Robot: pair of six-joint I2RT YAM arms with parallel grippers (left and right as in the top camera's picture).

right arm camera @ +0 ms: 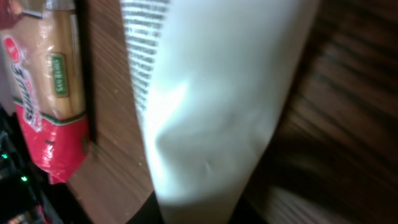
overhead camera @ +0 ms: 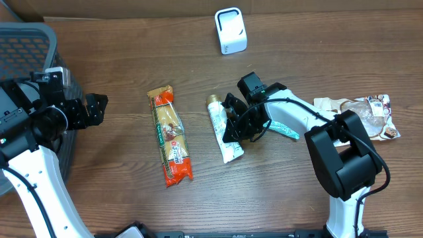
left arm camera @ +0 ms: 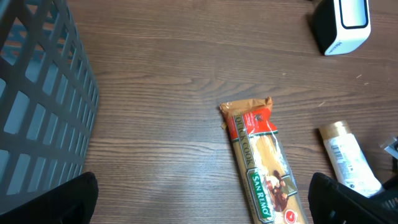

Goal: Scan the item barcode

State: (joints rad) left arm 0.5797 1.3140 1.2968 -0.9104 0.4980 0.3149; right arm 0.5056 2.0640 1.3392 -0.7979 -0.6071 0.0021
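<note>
From above, the right gripper (overhead camera: 239, 124) hides the middle of the white tube (overhead camera: 217, 119) on the table (overhead camera: 132, 53), so I cannot tell if it pinches; in the left wrist view the left gripper (left arm camera: 208, 202) is spread wide apart; the right wrist view shows the tube blurry.

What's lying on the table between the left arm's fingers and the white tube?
A long pasta packet, lying between the left fingers and the white tube; the overhead view shows it.
</note>
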